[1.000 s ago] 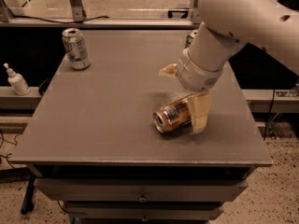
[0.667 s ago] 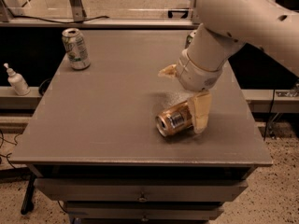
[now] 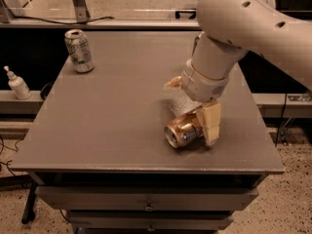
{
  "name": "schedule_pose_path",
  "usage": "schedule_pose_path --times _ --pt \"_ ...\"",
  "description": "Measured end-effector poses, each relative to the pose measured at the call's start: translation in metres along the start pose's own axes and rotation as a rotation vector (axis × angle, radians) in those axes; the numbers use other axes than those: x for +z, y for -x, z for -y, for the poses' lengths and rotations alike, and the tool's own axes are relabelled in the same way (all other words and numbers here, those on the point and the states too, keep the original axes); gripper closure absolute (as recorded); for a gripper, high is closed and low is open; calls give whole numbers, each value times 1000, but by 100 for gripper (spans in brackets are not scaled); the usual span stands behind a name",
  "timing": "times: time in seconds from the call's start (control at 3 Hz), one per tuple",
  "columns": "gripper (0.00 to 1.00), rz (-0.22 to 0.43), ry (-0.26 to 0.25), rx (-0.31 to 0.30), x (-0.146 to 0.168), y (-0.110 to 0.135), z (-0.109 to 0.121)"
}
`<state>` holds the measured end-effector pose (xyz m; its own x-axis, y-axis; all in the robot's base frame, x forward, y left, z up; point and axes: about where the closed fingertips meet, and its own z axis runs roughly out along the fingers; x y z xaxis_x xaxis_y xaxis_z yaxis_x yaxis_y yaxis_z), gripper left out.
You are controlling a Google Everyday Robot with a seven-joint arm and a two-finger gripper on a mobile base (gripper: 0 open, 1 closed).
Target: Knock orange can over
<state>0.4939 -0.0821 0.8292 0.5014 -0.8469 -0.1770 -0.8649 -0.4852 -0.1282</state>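
Note:
The orange can lies on its side on the grey table, front right of the middle, with its silver top facing the front left. My gripper hangs just above and behind it, open. One beige finger rests against the can's right end. The other finger points left, clear of the can. The big white arm comes in from the upper right.
A white-and-green can stands upright at the table's far left corner. A small white pump bottle stands on a ledge left of the table. The table's front edge is close to the fallen can. Drawers sit below it.
The fallen orange can has rolled slightly toward the front edge. The finger beside it followed a little. The arm has otherwise hardly moved.

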Motion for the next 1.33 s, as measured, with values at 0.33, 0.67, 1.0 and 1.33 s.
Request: schedule_pose_path --times 0.33,0.67,1.0,1.33 --pt "0 -13 26 -3 2 -5 -8" --pt "0 -30 35 4 0 -13 -13" --pt "0 -39 25 45 -13 -33 -21" --pt "0 -33 -1 134 -34 -61 -34"
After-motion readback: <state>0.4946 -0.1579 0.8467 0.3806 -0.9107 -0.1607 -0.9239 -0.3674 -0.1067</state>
